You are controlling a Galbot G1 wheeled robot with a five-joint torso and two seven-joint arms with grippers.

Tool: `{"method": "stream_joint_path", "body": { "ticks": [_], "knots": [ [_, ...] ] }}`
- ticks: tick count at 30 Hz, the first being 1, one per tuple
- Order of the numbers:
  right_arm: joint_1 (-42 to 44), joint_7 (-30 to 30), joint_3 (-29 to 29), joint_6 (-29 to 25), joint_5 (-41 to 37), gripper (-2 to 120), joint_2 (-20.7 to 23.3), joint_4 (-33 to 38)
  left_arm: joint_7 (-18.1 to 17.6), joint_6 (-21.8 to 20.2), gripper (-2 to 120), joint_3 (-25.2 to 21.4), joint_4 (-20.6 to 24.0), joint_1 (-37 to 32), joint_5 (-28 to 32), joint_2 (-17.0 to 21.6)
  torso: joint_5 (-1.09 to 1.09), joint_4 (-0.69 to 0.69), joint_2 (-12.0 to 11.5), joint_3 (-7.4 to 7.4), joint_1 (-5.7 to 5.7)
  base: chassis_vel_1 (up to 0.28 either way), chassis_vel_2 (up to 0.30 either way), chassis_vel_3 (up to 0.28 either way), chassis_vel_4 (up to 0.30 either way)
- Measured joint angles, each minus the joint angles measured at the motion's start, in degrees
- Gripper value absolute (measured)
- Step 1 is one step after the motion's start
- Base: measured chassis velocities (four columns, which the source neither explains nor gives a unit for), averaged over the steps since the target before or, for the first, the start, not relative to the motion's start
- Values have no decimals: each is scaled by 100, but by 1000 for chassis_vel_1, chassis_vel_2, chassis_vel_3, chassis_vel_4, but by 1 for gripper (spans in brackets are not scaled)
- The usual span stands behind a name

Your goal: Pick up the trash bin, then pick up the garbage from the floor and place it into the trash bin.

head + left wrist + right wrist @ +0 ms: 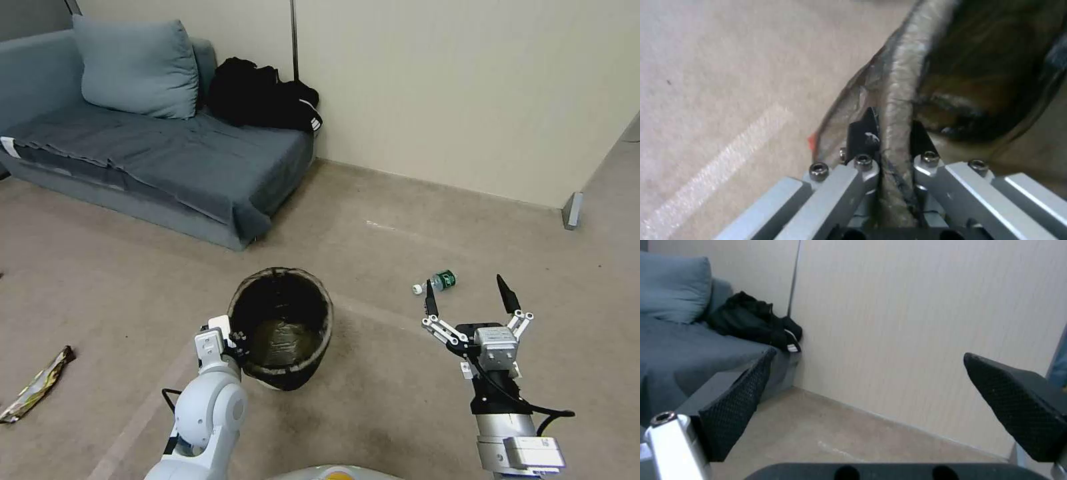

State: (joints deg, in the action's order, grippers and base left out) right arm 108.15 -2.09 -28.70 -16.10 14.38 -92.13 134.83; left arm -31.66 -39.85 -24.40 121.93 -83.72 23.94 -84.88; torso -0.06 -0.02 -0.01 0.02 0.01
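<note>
The left gripper (235,347) is clamped on the near-left rim of the trash bin (283,333), one finger on each side of the wall, so the round bin hangs tilted with its mouth open for loading. Its liner is dark, crinkled plastic folded over the rim. The right gripper (470,300) hovers spread wide, empty, near the clear green-labelled bottle (437,282) lying on the matte beige floor (400,227). A foil wrapper (37,385) lies far left.

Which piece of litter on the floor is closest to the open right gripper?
The green-labelled bottle, lying on its side just beyond the right gripper. The other piece, a foil wrapper, lies far off on the robot's left.
</note>
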Motion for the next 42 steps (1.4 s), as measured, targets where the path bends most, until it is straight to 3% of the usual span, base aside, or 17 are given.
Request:
{"method": "stream_joint_path", "body": {
  "ticks": [12, 22, 42],
  "knots": [
    [10, 63, 33, -206, -167, 100, 0, -10, 24, 98, 0, 137, 1251, -477, 102, 79, 6, 2, 0, -1, 0, 0, 0, 0, 0],
    [24, 8, 38, -258, -258, 100, 0, 36, 20, 78, 0, 321, 1870, -1055, -36, 71, 6, 2, 1, -2, -1, 0, 0, 0, 0],
    [-27, -40, 1, -214, -358, 100, 0, -18, 125, 170, 0, 483, 1955, -1427, -472, -93, 6, 2, 1, -2, 0, 0, 0, 0, 0]
  ]
}}
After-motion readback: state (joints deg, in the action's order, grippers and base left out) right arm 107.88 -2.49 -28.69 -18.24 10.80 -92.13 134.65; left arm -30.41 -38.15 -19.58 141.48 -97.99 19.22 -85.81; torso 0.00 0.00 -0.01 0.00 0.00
